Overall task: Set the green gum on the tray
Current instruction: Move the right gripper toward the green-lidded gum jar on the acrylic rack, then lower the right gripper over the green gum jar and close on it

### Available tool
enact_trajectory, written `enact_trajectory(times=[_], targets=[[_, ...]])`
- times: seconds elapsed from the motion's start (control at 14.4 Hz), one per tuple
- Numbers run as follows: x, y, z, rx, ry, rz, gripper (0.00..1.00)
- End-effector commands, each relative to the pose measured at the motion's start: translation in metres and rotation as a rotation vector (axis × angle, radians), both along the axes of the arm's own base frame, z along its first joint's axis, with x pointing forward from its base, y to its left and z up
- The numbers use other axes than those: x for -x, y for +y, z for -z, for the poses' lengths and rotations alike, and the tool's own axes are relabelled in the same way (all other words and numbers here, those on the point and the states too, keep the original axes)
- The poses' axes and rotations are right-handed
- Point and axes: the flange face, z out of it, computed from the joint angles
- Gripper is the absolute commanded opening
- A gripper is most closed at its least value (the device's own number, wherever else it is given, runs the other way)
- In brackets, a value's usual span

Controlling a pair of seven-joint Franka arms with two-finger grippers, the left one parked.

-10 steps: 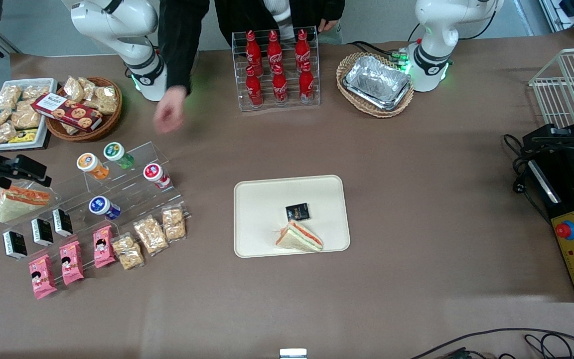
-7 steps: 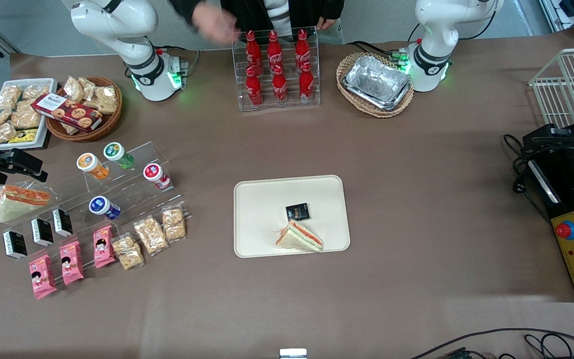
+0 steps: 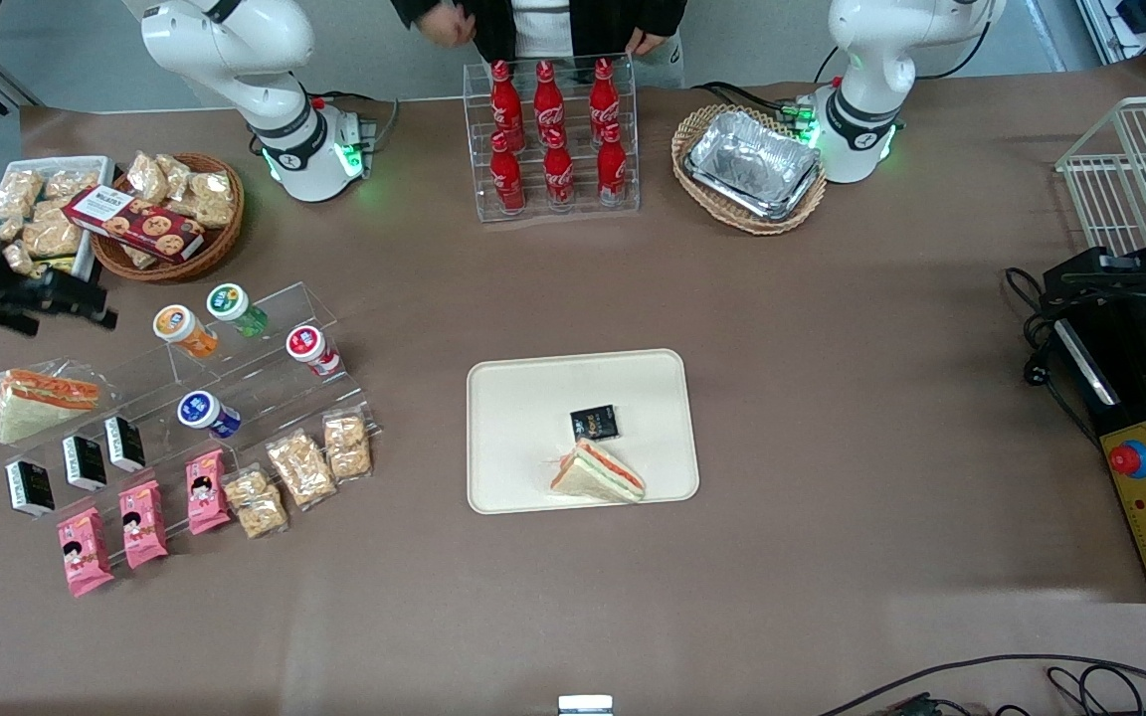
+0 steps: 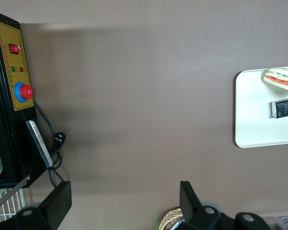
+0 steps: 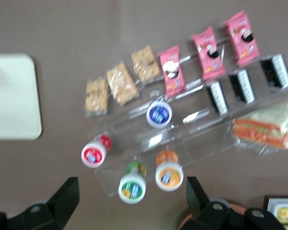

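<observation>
The green gum (image 3: 235, 308) lies on the top step of a clear stepped rack (image 3: 265, 373), beside an orange-bodied bottle (image 3: 183, 330). The cream tray (image 3: 523, 398) sits mid-table and holds a black packet (image 3: 594, 423) and a sandwich (image 3: 597, 473). My right gripper (image 3: 91, 303) hangs above the table at the working arm's end, beside the rack. In the right wrist view it (image 5: 132, 201) is open and empty, and the green gum (image 5: 132, 184) shows below, between the fingers. The tray also shows there (image 5: 12, 96) and in the left wrist view (image 4: 259, 124).
The rack also holds red (image 3: 311, 348) and blue (image 3: 207, 414) bottles, black packets, pink packets (image 3: 140, 522) and biscuit bags. A wrapped sandwich (image 3: 36, 398) lies beside it. A snack basket (image 3: 170, 214), cola bottle rack (image 3: 553, 134) and foil tray in a basket (image 3: 752, 169) stand farther from the camera.
My gripper has moved farther from the front camera, from over the wrapped sandwich to level with the gum bottles. A person's hand has withdrawn from the table.
</observation>
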Motion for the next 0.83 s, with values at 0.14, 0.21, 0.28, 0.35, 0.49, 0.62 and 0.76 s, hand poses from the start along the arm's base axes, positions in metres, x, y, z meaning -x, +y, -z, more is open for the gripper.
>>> enact_trajectory(times=[0.14, 0.21, 0.28, 0.35, 0.49, 0.62, 0.76], targets=[[0.127, 0.023, 0.003, 0.001, -0.005, -0.041, 0.99], [0.135, 0.023, 0.005, 0.003, -0.007, -0.042, 0.99], [0.138, 0.023, 0.008, 0.004, -0.01, -0.042, 0.99], [0.136, 0.023, 0.011, 0.005, -0.01, -0.041, 0.99], [0.134, 0.023, 0.024, 0.006, -0.011, -0.04, 0.99], [0.127, 0.022, 0.052, 0.009, -0.011, -0.036, 0.99], [0.12, 0.022, 0.089, 0.012, -0.015, -0.033, 0.99]])
